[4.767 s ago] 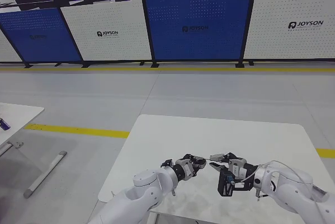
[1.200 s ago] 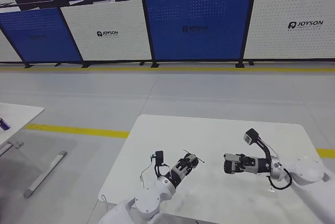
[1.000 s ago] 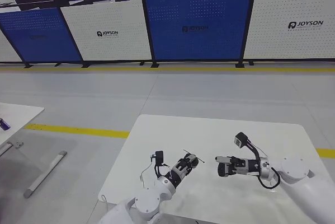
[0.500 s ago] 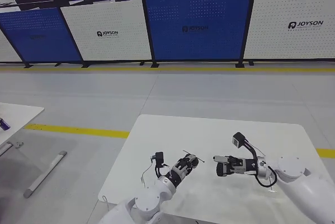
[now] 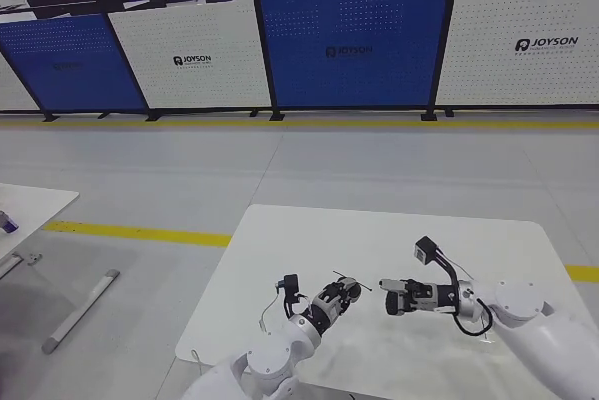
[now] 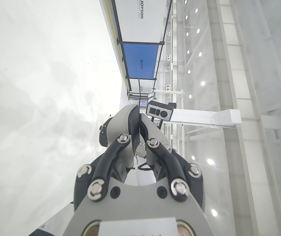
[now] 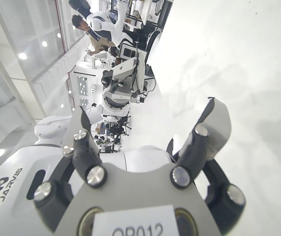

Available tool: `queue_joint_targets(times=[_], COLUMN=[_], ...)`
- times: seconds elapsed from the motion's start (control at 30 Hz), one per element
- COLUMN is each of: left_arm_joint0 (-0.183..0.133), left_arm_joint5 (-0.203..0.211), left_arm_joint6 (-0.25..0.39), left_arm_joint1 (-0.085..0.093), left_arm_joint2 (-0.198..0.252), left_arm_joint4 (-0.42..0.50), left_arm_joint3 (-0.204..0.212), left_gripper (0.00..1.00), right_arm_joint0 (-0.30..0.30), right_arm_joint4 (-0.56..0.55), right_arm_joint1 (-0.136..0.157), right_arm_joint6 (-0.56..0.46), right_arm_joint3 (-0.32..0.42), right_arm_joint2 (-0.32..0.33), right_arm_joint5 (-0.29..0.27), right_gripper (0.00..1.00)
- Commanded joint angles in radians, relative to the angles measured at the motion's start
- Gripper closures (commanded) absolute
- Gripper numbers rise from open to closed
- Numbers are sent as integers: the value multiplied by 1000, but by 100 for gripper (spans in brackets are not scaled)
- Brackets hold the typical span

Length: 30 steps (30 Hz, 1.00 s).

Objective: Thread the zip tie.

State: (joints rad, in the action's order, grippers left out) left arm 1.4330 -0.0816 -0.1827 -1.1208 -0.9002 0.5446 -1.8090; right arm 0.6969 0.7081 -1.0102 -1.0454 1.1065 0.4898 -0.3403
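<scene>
**Tie gripped in one claw, threading not yet done**

In the top view, the left claw (image 5: 341, 290) hangs just over the white table (image 5: 379, 230). The zip tie (image 5: 352, 282) shows as a thin black strap poking out past its tips toward the right claw (image 5: 383, 287). The two claws face each other, near but apart. The strap's free end appears to stop short of the right claw's tips.

In the left wrist view, the left claw (image 6: 139, 114) is pinched fully together on the zip tie (image 6: 139, 87). The tie runs straight on beyond the fingertips (image 6: 127, 116). The table (image 6: 32, 74) lies close along one side of the claw. I cannot make out the tie's locking head, nor any closed loop.

In the right wrist view, the right claw (image 7: 145, 109) stands wide open with nothing between its fingers (image 7: 216, 116). Ahead of it and well beyond its tips sits the left claw (image 7: 135, 62), and the zip tie (image 7: 137, 50) shows as a fine dark line rising past that claw's tips. The table (image 7: 229, 37) runs alongside.

As I judge it, the task is at an early stage. The tie is secured and presented, but it is not threaded. The open claw has yet to close the gap, take the free end and feed it through the head, and the head itself must first be found.
</scene>
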Motion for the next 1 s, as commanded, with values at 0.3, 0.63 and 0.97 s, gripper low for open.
queue_joint_targets(times=[0.3,0.63,0.97], left_arm_joint0=[0,0,0], left_arm_joint5=[0,0,0], left_arm_joint6=[0,0,0], left_arm_joint1=[0,0,0], left_arm_joint2=[0,0,0], left_arm_joint4=[0,0,0], left_arm_joint3=[0,0,0], left_gripper=[100,100,100], right_arm_joint0=[0,18,29], right_arm_joint4=[-27,-19,-38], right_arm_joint1=[-26,-37,-44], right_arm_joint6=[-22,-22,24], right_arm_joint3=[-2,11,16], right_arm_joint2=[24,43,51], right_arm_joint5=[0,5,22], right_gripper=[0,0,0])
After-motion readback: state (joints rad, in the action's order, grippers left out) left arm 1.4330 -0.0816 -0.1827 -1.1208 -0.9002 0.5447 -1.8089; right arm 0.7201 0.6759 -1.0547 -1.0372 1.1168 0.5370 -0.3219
